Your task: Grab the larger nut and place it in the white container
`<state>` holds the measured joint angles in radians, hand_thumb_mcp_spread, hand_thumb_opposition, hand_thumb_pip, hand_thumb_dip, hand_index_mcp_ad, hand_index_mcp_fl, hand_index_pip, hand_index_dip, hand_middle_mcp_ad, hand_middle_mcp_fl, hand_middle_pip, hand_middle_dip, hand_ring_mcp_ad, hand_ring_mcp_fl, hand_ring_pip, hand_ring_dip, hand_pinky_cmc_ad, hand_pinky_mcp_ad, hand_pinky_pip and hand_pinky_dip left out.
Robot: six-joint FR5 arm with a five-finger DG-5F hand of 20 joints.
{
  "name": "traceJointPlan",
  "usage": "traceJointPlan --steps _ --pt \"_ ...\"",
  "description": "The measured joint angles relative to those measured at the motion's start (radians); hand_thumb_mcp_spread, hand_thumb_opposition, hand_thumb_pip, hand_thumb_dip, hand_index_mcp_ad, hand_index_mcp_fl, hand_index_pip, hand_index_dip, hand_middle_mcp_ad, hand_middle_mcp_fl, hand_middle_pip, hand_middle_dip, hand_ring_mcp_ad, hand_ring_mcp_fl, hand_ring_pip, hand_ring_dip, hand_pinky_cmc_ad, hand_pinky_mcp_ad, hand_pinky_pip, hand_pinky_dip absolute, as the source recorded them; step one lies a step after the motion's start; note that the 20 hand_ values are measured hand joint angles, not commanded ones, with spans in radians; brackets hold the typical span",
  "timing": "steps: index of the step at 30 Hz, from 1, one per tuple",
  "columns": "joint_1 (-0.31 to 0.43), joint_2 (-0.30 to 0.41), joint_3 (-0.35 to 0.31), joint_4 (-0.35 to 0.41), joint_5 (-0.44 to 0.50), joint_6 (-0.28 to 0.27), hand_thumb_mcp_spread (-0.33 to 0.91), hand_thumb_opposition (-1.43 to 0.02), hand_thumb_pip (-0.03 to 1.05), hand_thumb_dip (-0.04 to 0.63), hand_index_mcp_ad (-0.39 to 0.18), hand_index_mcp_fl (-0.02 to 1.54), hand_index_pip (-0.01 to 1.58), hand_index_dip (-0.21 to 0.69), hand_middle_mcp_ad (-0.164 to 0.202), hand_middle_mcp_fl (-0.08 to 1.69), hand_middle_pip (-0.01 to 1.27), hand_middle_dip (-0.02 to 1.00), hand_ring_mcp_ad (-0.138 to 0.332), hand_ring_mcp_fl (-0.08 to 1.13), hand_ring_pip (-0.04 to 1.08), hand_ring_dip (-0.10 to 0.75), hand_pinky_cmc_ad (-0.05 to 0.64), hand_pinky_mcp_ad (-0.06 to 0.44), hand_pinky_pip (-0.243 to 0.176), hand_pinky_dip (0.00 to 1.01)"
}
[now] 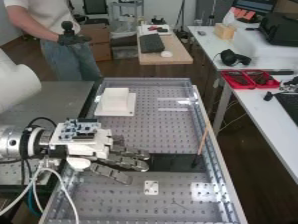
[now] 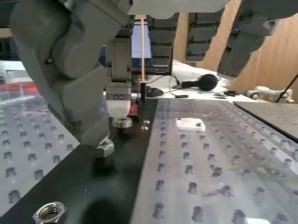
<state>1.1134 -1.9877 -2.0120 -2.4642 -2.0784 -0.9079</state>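
One open hand (image 1: 126,159) over the black bar (image 1: 174,162), the larger nut (image 2: 105,147) at its thumb.
The fingers hang fairly straight; the thumb's tip seems to touch that nut, which stands on the bar between the smaller nut (image 2: 41,211) and the bearing (image 2: 122,123), while the white container (image 1: 116,98) sits beyond the bar on the counter (image 1: 149,132).

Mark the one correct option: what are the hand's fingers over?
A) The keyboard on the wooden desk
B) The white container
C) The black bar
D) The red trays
C: in the high view the hand reaches its fingers over the black bar, and the wrist view shows fingers hanging down above that bar.
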Motion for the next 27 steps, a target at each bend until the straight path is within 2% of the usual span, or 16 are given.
traceJointPlan --steps 21,27 --pt "-0.014 -0.028 -0.005 0.036 -0.045 -0.007 0.34 -0.90 0.73 0.176 -0.194 0.02 1.56 0.105 0.054 0.00 0.12 0.16 0.155 0.00 0.07 0.080 0.328 0.281 -0.105 0.48" --pt "-0.011 -0.038 0.008 0.021 -0.052 -0.014 0.34 -0.90 0.73 0.176 -0.187 0.02 1.56 0.089 0.058 0.00 0.12 0.16 0.155 0.00 0.07 0.080 0.328 0.278 -0.105 0.48"
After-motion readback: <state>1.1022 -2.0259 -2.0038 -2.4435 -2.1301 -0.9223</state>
